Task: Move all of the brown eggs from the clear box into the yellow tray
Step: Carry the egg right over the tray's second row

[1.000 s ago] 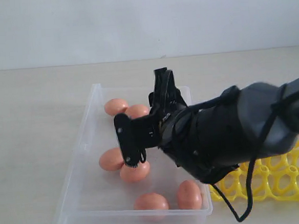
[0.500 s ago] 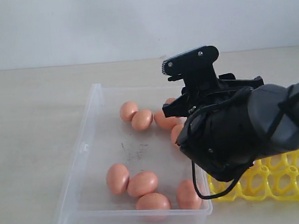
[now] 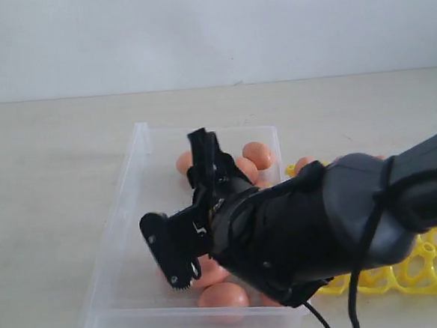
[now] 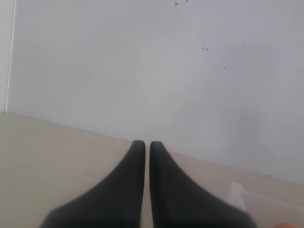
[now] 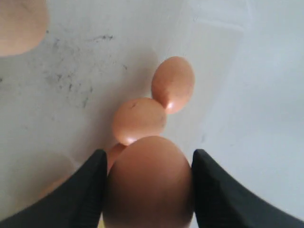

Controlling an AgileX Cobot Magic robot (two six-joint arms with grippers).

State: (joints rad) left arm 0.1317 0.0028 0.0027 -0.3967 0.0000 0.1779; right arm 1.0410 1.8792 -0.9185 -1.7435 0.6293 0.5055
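Observation:
My right gripper [image 5: 148, 153] reaches across into the clear box [image 3: 111, 239] and is shut on a brown egg [image 5: 149, 185], which fills the gap between the black fingers. Two more brown eggs [image 5: 173, 83] [image 5: 138, 120] lie on the smudged box floor just past it. In the exterior view, loose eggs lie at the box's far end [image 3: 257, 155] and near its front wall [image 3: 224, 295]. The yellow tray [image 3: 428, 269] sits right of the box, mostly hidden by the arm. One egg [image 3: 302, 163] shows at the tray's far corner. My left gripper [image 4: 147, 145] is shut and empty, over bare table.
The bulky black right arm [image 3: 335, 216] covers the box's right half and much of the tray. A pale wall stands behind the beige table [image 3: 47, 183]. A corner of the clear box [image 4: 237, 192] shows in the left wrist view.
The right arm has swung from high over the box's right side down to its front left. An egg now shows at the tray's far corner.

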